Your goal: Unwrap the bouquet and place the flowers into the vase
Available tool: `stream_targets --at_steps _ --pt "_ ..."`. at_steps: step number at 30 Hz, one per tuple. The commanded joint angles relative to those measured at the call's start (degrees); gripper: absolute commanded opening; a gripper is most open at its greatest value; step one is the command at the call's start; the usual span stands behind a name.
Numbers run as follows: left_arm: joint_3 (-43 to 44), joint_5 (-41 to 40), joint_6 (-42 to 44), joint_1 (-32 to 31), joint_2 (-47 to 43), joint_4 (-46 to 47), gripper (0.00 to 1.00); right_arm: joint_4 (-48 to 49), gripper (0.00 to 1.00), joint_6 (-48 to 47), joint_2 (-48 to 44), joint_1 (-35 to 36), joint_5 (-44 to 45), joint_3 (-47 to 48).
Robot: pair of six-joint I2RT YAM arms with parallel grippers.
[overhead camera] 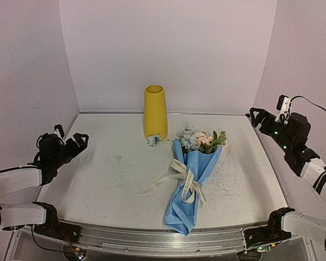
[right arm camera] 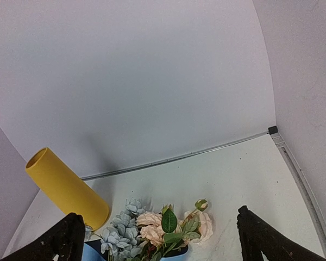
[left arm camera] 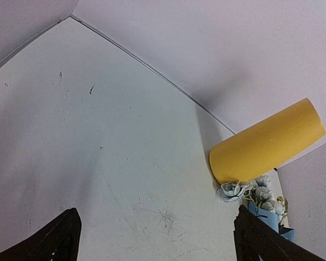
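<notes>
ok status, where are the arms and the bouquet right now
Left end effector open, empty, out wide. Right end effector the same. Bouquet wrapped, ribbon tied, lying flat. Vase upright behind it, nothing in the way.

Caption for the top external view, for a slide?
Wrapped bouquet lies by upright yellow vase; left gripper and right gripper open, apart.

This is a lab test booth. Plain white walls [overhead camera: 168, 54] box a scuffed white table [overhead camera: 114, 179] on left, far and right.
</notes>
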Motion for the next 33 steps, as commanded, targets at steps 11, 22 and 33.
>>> stream_targets --at_steps 11,22,33 --pt "-0.4 -0.8 -1.1 1.0 -4.6 0.0 0.99 0.9 0.98 0.7 1.3 0.0 1.1 -0.5" --pt "18.2 10.4 4.5 -3.0 11.6 0.1 1.0 1.4 0.98 3.8 6.2 0.0 -1.7 1.0" --pt "42.1 11.9 -0.9 -8.9 30.4 -5.7 1.0 0.1 0.98 4.0 8.1 0.0 -1.8 2.0"
